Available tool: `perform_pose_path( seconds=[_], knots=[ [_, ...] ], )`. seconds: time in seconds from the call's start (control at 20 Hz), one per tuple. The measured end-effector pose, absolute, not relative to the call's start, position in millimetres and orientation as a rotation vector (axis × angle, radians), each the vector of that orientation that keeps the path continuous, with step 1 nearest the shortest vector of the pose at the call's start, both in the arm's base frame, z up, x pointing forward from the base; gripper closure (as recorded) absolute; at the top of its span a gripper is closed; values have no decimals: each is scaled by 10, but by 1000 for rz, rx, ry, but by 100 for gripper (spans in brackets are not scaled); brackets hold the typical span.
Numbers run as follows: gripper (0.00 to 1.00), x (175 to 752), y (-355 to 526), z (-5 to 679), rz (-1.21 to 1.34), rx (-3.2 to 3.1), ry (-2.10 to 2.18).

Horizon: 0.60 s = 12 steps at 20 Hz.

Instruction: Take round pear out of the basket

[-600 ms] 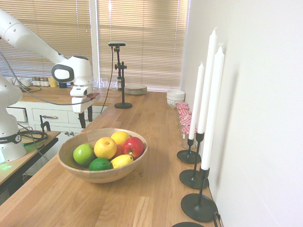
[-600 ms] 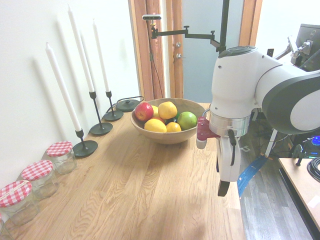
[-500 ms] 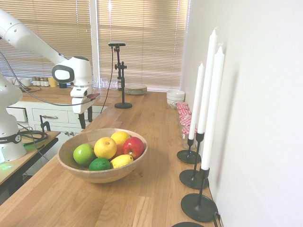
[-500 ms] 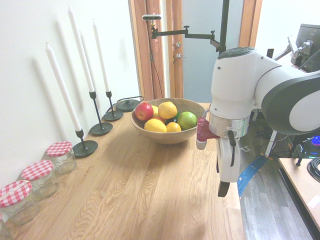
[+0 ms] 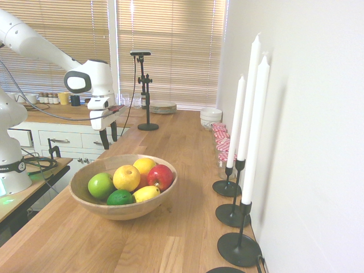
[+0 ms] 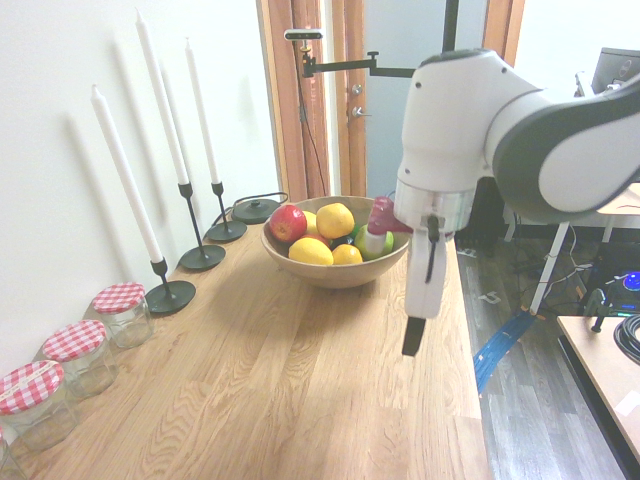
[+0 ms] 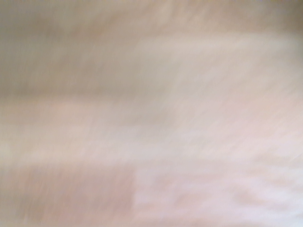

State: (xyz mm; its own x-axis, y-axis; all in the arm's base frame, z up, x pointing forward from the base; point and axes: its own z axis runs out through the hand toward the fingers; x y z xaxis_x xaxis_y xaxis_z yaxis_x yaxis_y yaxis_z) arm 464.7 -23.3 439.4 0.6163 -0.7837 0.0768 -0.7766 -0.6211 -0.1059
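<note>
Past the fingers (image 5: 110,137), toward the near end of the table (image 5: 170,239), the basket (image 5: 123,210) is sitting with the round pear (image 5: 126,177) riding on top of the fruit pile, nothing covering it. In the first exterior view the two dark fingers are hanging spread apart with nothing between them, up above the table and well apart from the basket. Counting the fruit here: one round pear, two lemons (image 5: 146,193), one red apple (image 5: 160,176), one green apple (image 5: 100,185), one lime (image 5: 120,197), one more reddish fruit under the pear and one more yellow-orange one. Three white candles (image 5: 254,122) are standing off to the far side.

In the second exterior view the fingers (image 6: 414,336) are hanging near the basket (image 6: 335,275), on the side away from the candles, and the round pear (image 6: 335,220) is sitting high in the pile. Four red-lidded jars (image 6: 120,312) are showing here.

The wrist view is just a blur, nothing usable.

My guess: the pear is firm, smooth, a bit slippery and moderately heavy, so I'd be closing across its widest middle from above, gently enough not to bruise it or nudge the neighbours.
</note>
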Motion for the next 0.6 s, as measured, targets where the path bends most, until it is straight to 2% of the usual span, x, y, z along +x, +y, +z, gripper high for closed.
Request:
perform_pose_path(
  seconds=[0.3, 0.6],
  knots=[
    [0, 4857, -1004, 4979, -239, -2688, 1432],
    [0, 5061, -1962, 5248, -246, -2594, 1553]
  ],
)
